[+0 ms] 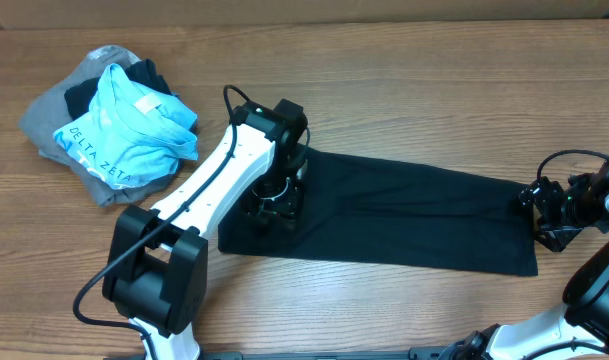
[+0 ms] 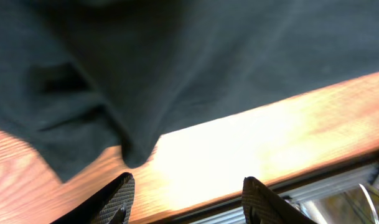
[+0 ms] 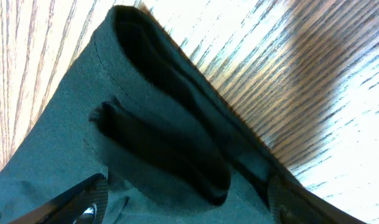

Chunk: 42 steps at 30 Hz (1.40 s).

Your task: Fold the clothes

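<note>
Wood-grain surface (image 1: 384, 60), with a plain tan strip along its far edge. Item under task: one black garment (image 1: 414, 215), lying flat and drawn out long across the centre and right of the surface. Its left end is wider and slightly rumpled, and its right end is squared off. A pile of clothes (image 1: 114, 125) sits well apart at the far left (grey and dark pieces under a light blue top (image 1: 134, 125) with printed lettering), not yet folded. The left arm (image 1: 219, 170) reaches over the garment's left end. In its wrist view the left jaws are spread, both fingers (image 2: 117, 196) over bare wood just beside a drooping corner of the cloth, with nothing between them. The right arm (image 1: 596, 285) stands at the garment's right end. The right jaws are likewise spread wide, with a rolled, doubled hem lying in the gap; whether either finger (image 3: 77, 202) bears on it cannot be told. Assessment: the fabric looks thin, light and limp, with no stiffness to hold a shape. It would likely sag and drag if lifted at one point, and may catch on the wood enough to bunch. Recommended hold is at the corners or along the hemmed end, where the doubled layers give the jaws something thicker to bite. Both ends should be raised together so the fold falls square.
</note>
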### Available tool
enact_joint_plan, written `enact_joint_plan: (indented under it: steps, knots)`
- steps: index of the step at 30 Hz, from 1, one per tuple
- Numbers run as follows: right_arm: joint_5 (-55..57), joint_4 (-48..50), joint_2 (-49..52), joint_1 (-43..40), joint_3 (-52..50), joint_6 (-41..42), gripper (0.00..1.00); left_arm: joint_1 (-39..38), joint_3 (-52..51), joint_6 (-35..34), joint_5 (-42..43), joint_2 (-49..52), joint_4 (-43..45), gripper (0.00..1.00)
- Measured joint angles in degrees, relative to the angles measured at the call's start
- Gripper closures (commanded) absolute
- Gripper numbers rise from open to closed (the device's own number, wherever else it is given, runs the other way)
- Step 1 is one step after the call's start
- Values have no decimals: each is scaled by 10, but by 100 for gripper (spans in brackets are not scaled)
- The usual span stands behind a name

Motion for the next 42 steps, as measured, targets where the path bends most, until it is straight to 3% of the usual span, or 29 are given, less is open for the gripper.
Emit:
enact_joint_plan:
  steps: [9, 17, 24, 27, 31, 35, 40, 42]
  knots:
    - [12, 13, 0, 0, 0, 1, 11, 45, 0, -6, -37, 0, 52, 57]
    - [31, 71, 0, 0, 0, -9, 9, 48, 0, -6, -40, 0, 61, 48]
    - [-13, 75, 1, 5, -1, -52, 12, 56, 0, -6, -43, 0, 64, 46]
    - [-13, 85, 6, 14, -14, -64, 26, 56, 0, -6, -48, 0, 65, 46]
    - [-12, 107, 6, 16, -30, -70, 70, 56, 0, -6, -52, 0, 65, 47]
    - [-29, 103, 10, 16, -40, -73, 96, 58, 0, -6, -55, 0, 67, 47]
    - [-54, 47, 22, 17, -24, -70, 96, 69, 0, -6, -63, 0, 62, 49]
    - [-54, 15, 28, 17, -9, -71, 96, 75, 0, -5, -63, 0, 59, 56]
